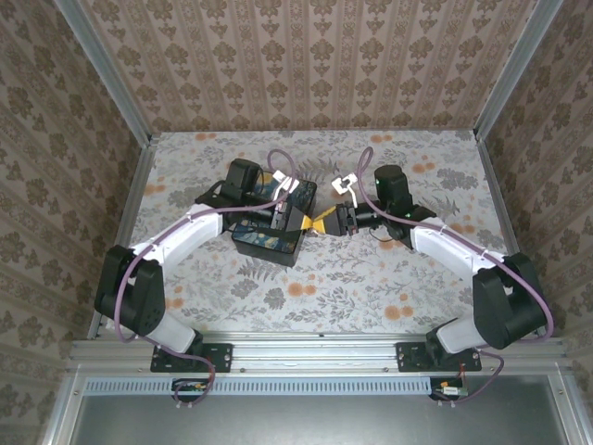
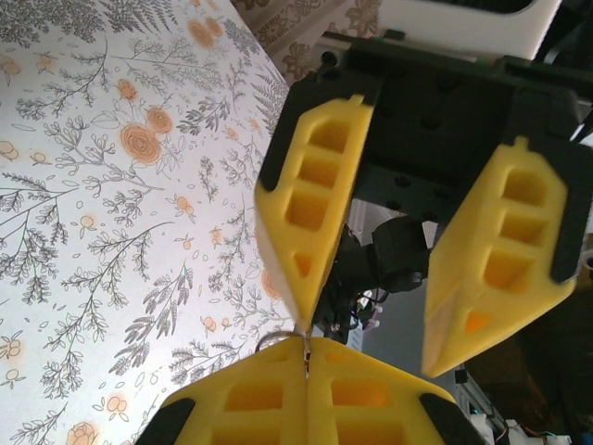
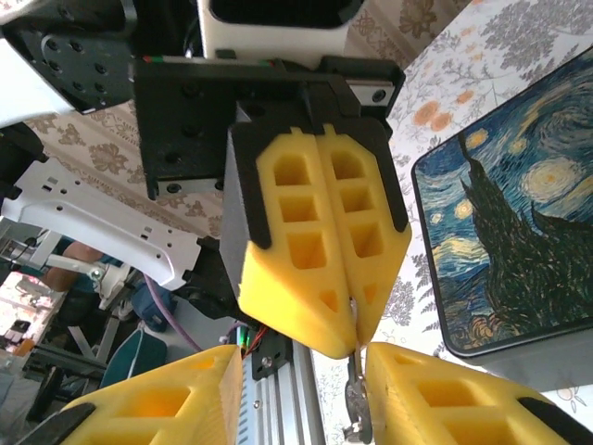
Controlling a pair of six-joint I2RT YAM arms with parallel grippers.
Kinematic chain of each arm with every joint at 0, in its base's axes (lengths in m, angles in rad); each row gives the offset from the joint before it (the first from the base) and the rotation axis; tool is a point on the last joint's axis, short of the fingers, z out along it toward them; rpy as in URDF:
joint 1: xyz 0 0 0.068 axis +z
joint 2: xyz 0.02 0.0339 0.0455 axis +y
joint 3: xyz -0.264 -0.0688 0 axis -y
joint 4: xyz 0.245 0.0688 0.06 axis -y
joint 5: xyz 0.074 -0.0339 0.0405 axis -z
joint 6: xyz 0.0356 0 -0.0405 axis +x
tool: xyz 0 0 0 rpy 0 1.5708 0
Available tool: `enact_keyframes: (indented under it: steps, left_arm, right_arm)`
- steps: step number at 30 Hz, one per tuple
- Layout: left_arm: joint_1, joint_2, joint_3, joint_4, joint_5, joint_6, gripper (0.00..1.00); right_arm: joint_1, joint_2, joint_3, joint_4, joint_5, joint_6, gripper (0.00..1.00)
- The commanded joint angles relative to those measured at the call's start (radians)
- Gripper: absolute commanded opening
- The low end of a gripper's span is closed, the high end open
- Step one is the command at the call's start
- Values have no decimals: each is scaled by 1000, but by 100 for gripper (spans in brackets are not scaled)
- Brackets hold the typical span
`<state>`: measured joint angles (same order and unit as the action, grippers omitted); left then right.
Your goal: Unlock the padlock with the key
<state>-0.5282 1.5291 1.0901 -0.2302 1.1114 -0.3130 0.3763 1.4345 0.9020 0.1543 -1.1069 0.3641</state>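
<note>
Your left gripper (image 3: 352, 345) has its yellow fingers pressed flat together, and from their very tips a small metal piece (image 3: 355, 400) hangs down. It is grey and thin, with a loop of wire showing beside the tips in the left wrist view. You cannot tell from here whether it is the key or part of the padlock, because no brass body stands out against the yellow pads. Treat the padlock as in that pinch or hidden right at it, held in the air just beside the box with the painted blue lid (image 3: 510, 213) and off the flowered table (image 2: 111, 185). Your right gripper (image 2: 369, 345) faces the left one tip to tip with its fingers spread and nothing between the pads. The hanging piece sits in that gap, much nearer one finger than the other. The step in hand looks like taking hold of the dangling part with the right fingers. Centre it between the pads first, then close slowly — a light piece on a loop will likely swing if one pad reaches it early. Leave the left pinch alone until the right grip looks square.
</note>
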Motion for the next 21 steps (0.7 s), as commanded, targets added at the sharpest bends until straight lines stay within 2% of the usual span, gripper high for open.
enact_keyframes:
  steps: [1, 9, 21]
  left_arm:
    - [12, -18, -19, 55, -2, -37, 0]
    - [37, -38, -48, 120, 1, -95, 0]
    - [56, -66, -78, 226, 22, -176, 0]
  right_arm:
    - [-9, -28, -5, 16, 9, 4, 40]
    - [-10, 2, -39, 120, 31, 91, 37]
    - [8, 29, -77, 243, 99, 199, 41]
